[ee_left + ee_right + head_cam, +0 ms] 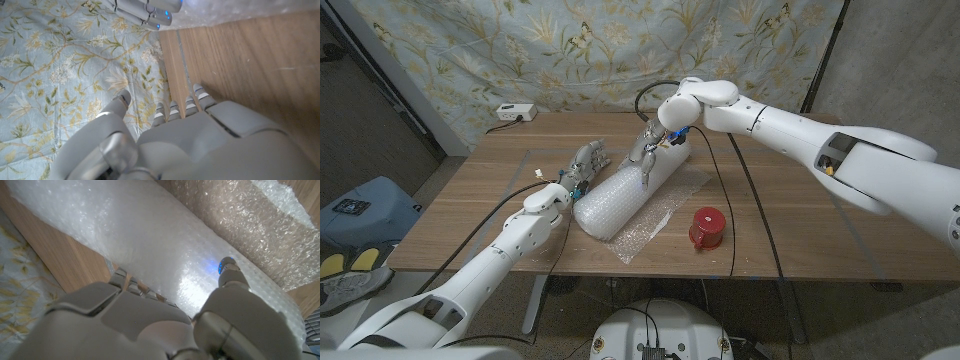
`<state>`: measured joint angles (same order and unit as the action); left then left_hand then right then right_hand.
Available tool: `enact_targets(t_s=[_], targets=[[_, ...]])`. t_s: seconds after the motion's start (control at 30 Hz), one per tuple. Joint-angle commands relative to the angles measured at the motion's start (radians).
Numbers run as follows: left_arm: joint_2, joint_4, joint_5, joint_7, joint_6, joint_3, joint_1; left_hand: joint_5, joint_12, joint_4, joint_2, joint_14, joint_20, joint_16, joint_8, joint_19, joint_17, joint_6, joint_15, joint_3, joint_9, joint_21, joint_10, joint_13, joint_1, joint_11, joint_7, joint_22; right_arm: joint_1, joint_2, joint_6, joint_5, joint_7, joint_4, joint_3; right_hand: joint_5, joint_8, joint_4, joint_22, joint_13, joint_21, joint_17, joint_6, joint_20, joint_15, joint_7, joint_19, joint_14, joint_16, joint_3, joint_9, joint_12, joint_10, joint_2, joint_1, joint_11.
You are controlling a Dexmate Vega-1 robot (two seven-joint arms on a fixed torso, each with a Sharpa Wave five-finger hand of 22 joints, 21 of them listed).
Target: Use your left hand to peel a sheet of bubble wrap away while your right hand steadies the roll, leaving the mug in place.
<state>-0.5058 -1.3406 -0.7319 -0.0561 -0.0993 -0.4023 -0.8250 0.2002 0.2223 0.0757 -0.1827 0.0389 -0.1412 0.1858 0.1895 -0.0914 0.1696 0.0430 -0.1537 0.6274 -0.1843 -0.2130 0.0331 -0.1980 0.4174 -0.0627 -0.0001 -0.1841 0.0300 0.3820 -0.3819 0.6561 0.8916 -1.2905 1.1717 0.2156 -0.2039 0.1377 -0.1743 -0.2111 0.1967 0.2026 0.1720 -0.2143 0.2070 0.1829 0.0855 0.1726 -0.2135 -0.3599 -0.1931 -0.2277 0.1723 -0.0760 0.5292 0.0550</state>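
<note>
- A wooden counter [770, 215] is set before a floral cloth backdrop [570, 50], with a white power strip [516, 112] at its far edge.
- The bubble wrap roll [625, 195] lies on the counter between the two hands, and a loose sheet [650, 228] is already spread from under it toward the near edge.
- The right hand [648, 150] is placed over the far end of the roll, fingers pointing down onto it. In the right wrist view the fingertips [227, 266] are seen against the wrap [165, 255]. Nothing is enclosed, so the hand is judged to be pressing with fingers apart rather than gripping.
- The left hand [586, 163] is held just beside the roll on its outer side, fingers apart and empty. The loose sheet lies on the opposite side of the roll from it.
- The red mug [706, 229] stands beyond the sheet's free edge, well apart from both hands.
- For the step in hand, downward pressure by the right hand should be kept steady so the roll is not rolled.
- The left hand would best be brought over the roll to the sheet's free edge, which should be pinched at a corner.
- The pull should be made away from the mug, low and slow, so the sheet is not swept into it.
</note>
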Motion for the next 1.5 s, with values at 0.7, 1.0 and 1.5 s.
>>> enact_targets(t_s=[0.7,1.0,1.5], targets=[[0.006,-0.01,-0.009,0.0,0.025,-0.012,-0.004,0.012,0.05,-0.006,-0.001,-0.119,-0.022,0.029,0.03,-0.066,0.011,0.12,-0.017,0.011,-0.004,-0.027,-0.143,-0.007,0.014,-0.001,0.015,-0.005,-0.107,0.066,-0.077,0.096,-0.34,-0.058,-0.079,0.043,-0.158,0.028,-0.012,-0.289,0.102,0.131,-0.224,0.007,-0.214,-0.054,0.439,-0.395,-0.168,-0.015,-0.06,-0.371,-0.258,0.009,0.141,-0.031],[0.007,-0.011,-0.008,0.003,0.03,-0.014,-0.001,0.014,0.058,-0.011,0.002,-0.148,-0.026,0.031,0.038,-0.077,0.012,0.161,-0.012,0.019,-0.005,-0.029,-0.174,-0.009,0.011,0.003,0.019,-0.005,-0.147,0.082,-0.14,0.114,-0.502,-0.022,-0.105,0.057,-0.222,0.026,-0.011,-0.354,0.121,0.179,-0.403,0.063,-0.305,-0.091,0.554,-0.56,-0.222,-0.026,-0.058,-0.49,-0.399,-0.002,0.189,-0.073],[0.007,-0.014,-0.008,0.003,0.04,-0.018,0.0,0.016,0.059,-0.012,0.003,-0.166,-0.024,0.029,0.042,-0.089,0.012,0.192,-0.01,0.027,-0.006,-0.032,-0.188,-0.01,0.01,0.007,0.025,-0.006,-0.191,0.108,-0.188,0.127,-0.688,0.022,-0.142,0.062,-0.277,0.023,-0.01,-0.393,0.118,0.213,-0.573,0.095,-0.359,-0.079,0.598,-0.685,-0.248,-0.044,-0.046,-0.58,-0.528,-0.005,0.225,-0.105]])
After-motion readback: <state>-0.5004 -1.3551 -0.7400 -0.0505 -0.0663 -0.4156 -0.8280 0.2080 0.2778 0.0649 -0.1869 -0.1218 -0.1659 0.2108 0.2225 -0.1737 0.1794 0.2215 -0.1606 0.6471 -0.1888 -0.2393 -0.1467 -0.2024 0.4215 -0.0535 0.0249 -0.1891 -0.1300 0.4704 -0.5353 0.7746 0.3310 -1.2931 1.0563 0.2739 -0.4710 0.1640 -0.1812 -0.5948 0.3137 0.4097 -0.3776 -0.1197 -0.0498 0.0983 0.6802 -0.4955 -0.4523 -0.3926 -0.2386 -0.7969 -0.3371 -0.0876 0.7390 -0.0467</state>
